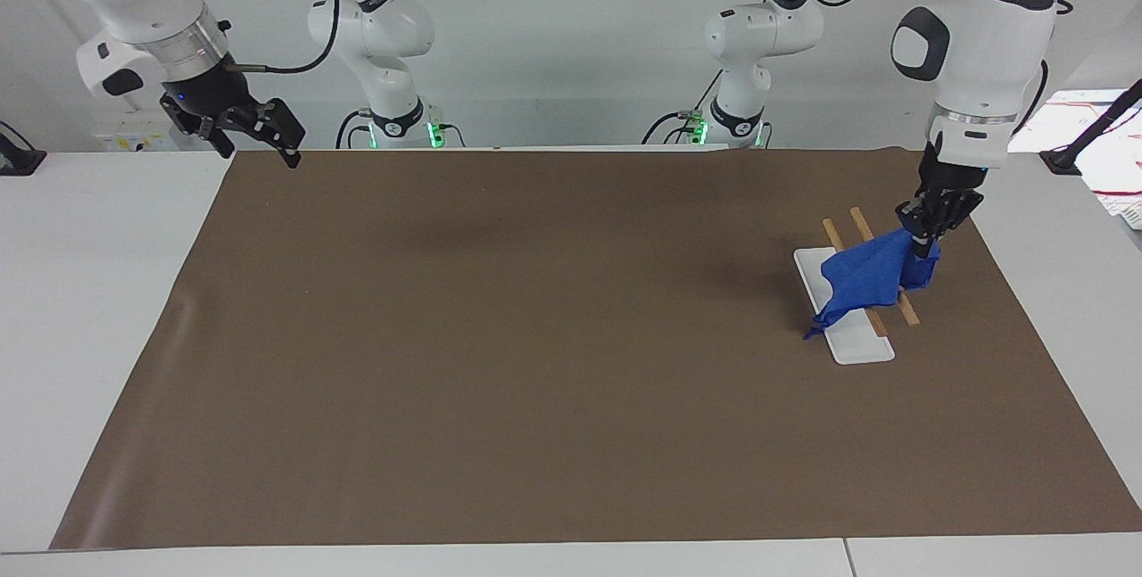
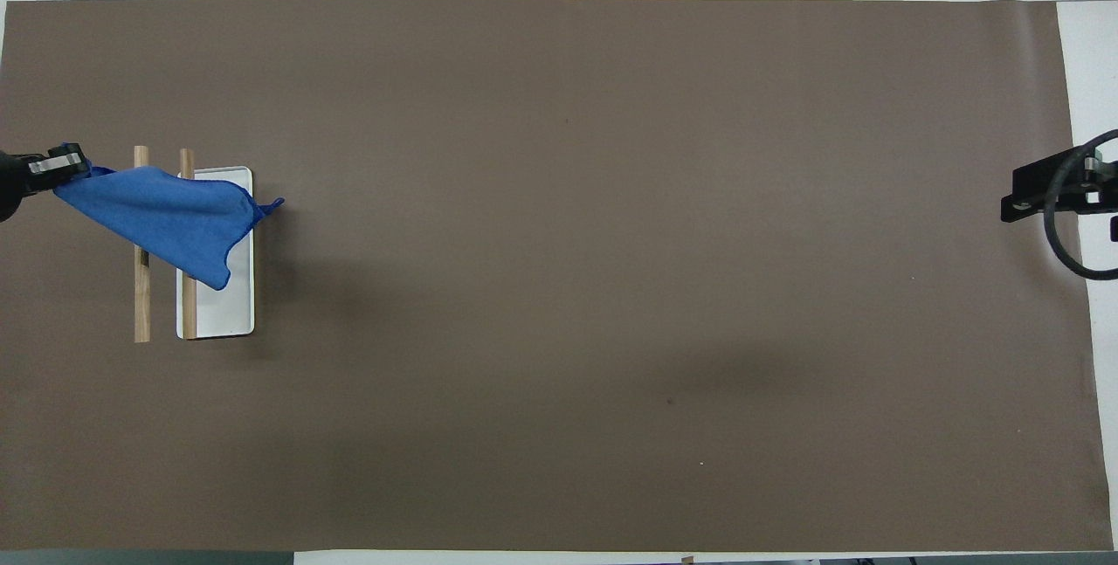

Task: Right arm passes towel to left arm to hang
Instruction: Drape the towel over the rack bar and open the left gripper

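Observation:
The bright blue towel (image 1: 870,278) lies draped across the two wooden bars of a small rack (image 1: 856,347) at the left arm's end of the table. One corner of it hangs down over the rack's white base. My left gripper (image 1: 928,225) is shut on the towel's upper corner, just past the bars toward the table's end. In the overhead view the towel (image 2: 166,216) spans both bars, and the left gripper (image 2: 52,168) is at the picture's edge. My right gripper (image 1: 236,127) is open, empty and raised over the mat's edge at the right arm's end. It also shows in the overhead view (image 2: 1044,194).
The rack (image 2: 218,312) has a white flat base and two parallel wooden bars (image 2: 141,303) above it. A brown mat (image 1: 535,336) covers the table. Papers and a black stand (image 1: 1088,136) lie off the mat at the left arm's end.

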You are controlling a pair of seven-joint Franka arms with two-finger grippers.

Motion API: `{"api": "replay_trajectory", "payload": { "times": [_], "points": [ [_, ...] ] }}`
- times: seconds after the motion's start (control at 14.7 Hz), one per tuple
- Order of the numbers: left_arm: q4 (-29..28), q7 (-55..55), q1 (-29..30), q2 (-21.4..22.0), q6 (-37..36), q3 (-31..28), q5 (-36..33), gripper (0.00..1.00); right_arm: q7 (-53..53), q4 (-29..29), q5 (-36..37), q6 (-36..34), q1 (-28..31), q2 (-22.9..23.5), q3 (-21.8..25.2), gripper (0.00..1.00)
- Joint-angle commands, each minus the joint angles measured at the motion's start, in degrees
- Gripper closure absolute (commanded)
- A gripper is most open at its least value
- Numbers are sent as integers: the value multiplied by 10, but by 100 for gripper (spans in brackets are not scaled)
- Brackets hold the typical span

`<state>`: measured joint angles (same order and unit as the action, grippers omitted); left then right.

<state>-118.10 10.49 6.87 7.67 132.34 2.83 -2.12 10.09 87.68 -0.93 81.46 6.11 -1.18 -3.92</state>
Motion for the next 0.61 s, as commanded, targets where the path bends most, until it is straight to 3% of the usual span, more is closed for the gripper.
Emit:
{"api": "replay_trajectory", "payload": {
  "times": [0.0,0.2,0.54],
  "points": [
    [-12,-6,20,5,26,4,-10,100,-9,9,6,10,1,-8,-2,0],
    [-25,-7,38,9,39,4,-10,100,-8,9,11,11,-42,-8,25,0],
    [-33,-46,66,11,57,4,-10,100,-11,13,11,12,-39,-10,27,0]
  ]
}}
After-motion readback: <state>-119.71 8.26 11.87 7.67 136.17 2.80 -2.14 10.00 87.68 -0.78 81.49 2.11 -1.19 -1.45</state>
